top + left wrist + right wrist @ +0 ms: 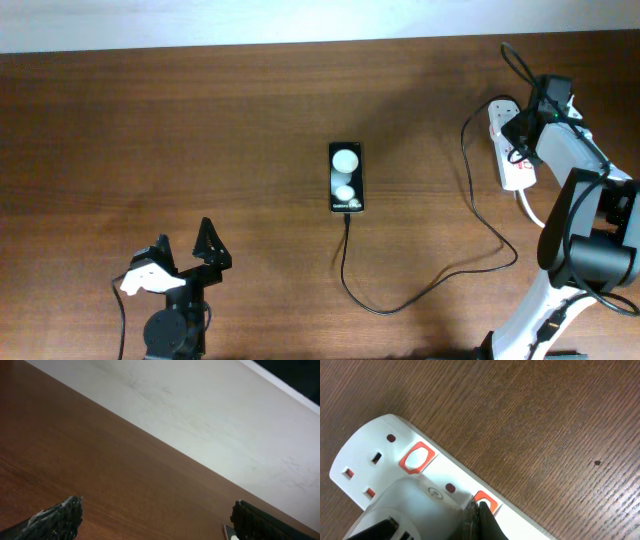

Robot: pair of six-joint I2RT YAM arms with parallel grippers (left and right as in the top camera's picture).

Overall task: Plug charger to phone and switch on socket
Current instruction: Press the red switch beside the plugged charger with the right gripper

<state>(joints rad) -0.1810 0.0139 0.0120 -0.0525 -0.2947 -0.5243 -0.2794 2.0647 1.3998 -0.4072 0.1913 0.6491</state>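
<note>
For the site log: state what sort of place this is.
Likely an indoor lab or office bench: a wood-grain table with a pale surface beyond its edge, holding a phone, a black cable and a white power strip.

Left arm [172, 325]: we note it folded low over its base, wrist tipped up. Left gripper [185, 238] gapes, its fingers [57, 517] spread wide at either edge of the wrist view. Right arm [575, 165] reaches far forward, wrist pitched down. On the right gripper [479, 514] we see both fingers pressed together into one dark tip.
</note>
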